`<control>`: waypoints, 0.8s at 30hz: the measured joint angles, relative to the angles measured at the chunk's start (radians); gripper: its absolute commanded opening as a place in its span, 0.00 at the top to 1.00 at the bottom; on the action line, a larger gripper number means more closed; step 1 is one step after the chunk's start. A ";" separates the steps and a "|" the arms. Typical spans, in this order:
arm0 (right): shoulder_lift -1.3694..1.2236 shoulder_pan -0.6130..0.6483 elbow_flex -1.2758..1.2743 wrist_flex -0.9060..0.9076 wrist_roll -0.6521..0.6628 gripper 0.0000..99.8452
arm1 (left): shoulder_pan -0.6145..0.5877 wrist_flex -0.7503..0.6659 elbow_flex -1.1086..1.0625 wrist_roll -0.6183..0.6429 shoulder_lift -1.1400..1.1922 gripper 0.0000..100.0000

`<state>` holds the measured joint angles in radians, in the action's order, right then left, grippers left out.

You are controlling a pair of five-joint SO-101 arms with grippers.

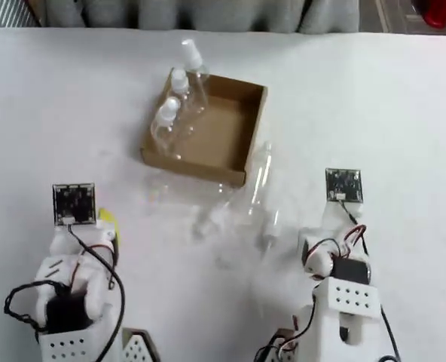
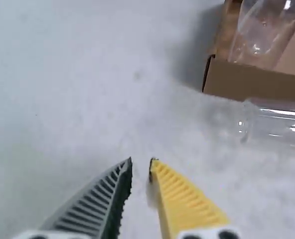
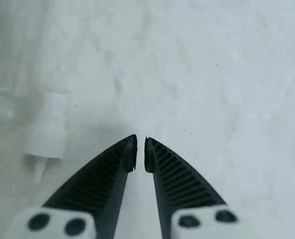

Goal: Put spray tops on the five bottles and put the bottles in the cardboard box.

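Bottles [image 1: 179, 105] of clear plastic, three capped in white, lie inside your square cardboard box [image 1: 193, 167]. Another clear bottle [image 1: 257, 177] lies on the smooth white table [image 1: 374, 98] just beside it, with a loose spray top [image 3: 48, 129] nearby. Your ribbed left gripper [image 2: 141, 167] and right gripper [image 3: 140, 147] are both closed and empty.

Clear glossy plastic bottles [image 1: 167, 123], matt brown cardboard box [image 1: 190, 165], smooth white table [image 1: 374, 98].
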<state>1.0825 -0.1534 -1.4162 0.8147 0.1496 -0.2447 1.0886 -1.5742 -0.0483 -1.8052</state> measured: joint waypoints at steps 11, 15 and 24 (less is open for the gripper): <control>0.000 0.006 0.011 0.028 -0.002 0.98 | 0.144 0.000 0.000 0.000 0.000 0.93; 0.000 0.037 0.011 0.028 -0.002 0.98 | 0.176 0.000 0.000 0.000 0.000 0.93; -0.002 0.068 0.052 0.017 0.175 0.98 | 0.180 -0.144 -0.068 0.000 0.000 0.93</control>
<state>1.0810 -0.0859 -1.3640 0.8316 0.3245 -0.0652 0.9444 -1.6418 -0.0483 -1.8052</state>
